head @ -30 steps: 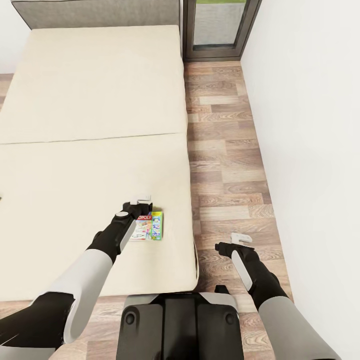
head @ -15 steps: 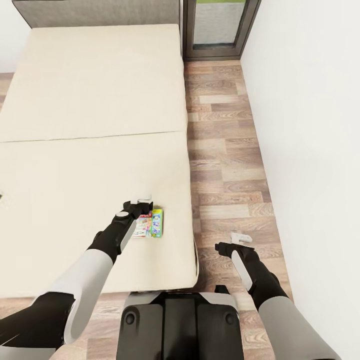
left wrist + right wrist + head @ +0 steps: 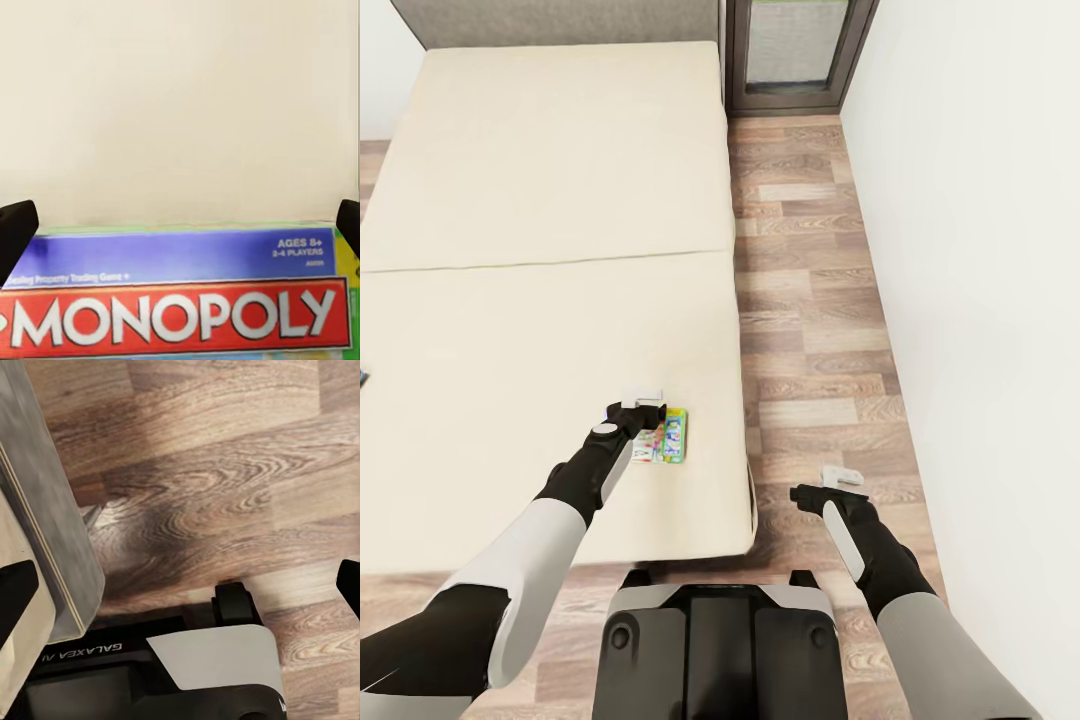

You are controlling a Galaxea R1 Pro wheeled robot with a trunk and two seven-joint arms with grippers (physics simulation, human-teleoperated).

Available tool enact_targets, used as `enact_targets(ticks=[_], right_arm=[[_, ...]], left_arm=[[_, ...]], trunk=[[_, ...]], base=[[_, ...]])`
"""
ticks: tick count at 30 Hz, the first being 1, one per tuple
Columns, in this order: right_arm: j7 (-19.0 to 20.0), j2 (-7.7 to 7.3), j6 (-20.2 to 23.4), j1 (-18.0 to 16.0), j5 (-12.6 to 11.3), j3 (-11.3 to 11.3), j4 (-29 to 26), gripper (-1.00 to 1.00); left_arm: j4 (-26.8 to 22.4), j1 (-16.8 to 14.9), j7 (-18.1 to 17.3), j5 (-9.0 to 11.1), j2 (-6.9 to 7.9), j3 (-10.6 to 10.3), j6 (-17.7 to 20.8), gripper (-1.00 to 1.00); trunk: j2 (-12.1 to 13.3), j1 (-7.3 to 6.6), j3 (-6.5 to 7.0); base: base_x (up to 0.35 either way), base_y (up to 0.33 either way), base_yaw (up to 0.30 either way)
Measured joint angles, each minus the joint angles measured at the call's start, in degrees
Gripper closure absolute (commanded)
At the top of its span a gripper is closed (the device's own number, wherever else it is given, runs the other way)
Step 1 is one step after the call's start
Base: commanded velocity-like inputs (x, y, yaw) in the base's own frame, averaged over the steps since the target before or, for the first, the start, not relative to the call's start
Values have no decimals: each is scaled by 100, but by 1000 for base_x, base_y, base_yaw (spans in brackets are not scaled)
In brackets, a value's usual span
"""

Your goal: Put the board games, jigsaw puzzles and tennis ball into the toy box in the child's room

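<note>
beige bed [image 3: 540,300], near its right edge: i see the monopoly board game [image 3: 664,448] lying flat. left gripper [image 3: 643,392] over it, jaws spread. right gripper [image 3: 842,478] above wood floor [image 3: 810,300], jaws apart.

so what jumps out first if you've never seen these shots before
The flat colourful Monopoly game box lies near the right edge of the wide beige bed, with the left pincer hanging open just above it; up close its red banner is plain to read. The right pincer hangs open over the wood plank floor beside the bed.
</note>
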Motion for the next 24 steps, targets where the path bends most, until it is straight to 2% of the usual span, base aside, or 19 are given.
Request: enact_targets(ticks=[19,24], right_arm=[[0,0,1,0,3,0,0,-100],[0,0,1,1,-12,0,0,-100]], left_arm=[[0,4,-8,0,-4,0,0,-100],[0,4,-9,0,-3,0,1,-100]], trunk=[[-1,-2,0],[0,0,0]], base=[[-45,0,0],[-140,0,0]])
